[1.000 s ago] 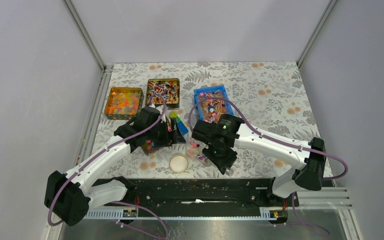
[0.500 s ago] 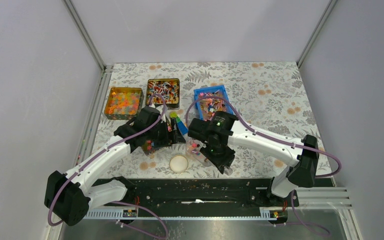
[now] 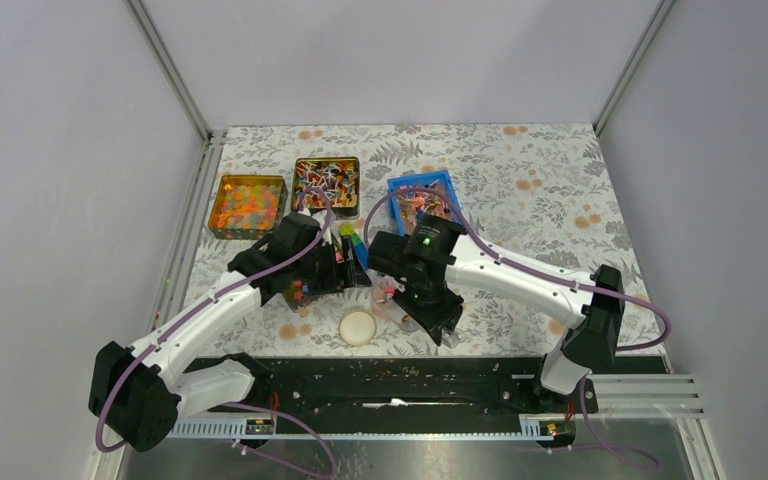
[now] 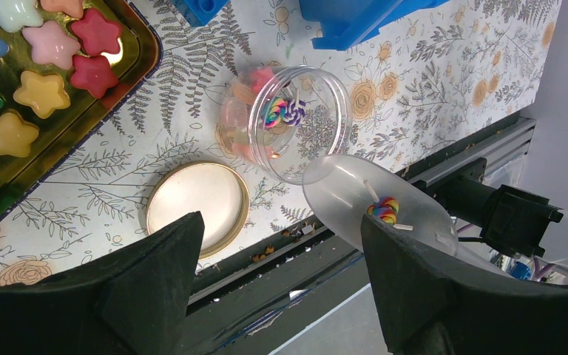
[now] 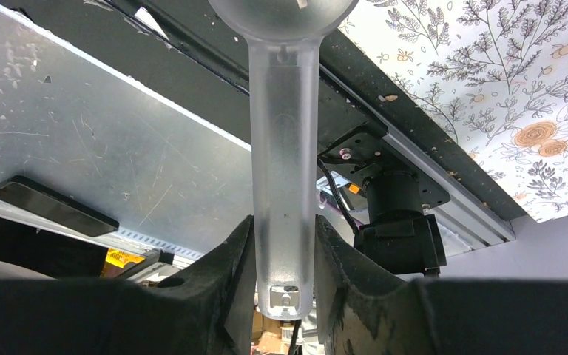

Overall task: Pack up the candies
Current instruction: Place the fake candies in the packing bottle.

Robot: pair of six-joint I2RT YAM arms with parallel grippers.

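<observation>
the right gripper (image 5: 285,244) clamps the scoop (image 5: 283,148) by its handle, one swirl candy (image 4: 383,210) in its bowl beside the jar (image 4: 340,111); tip it slowly over the rim. the left gripper (image 4: 277,229) gapes wide, empty.

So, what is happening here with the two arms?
The right gripper is shut on the handle of a clear plastic scoop. The scoop's bowl, with one swirl candy in it, is close by the rim of a small clear jar on the table. The jar already holds a few candies, and its lid lies beside it. The left gripper is open above the jar and lid and holds nothing.
</observation>
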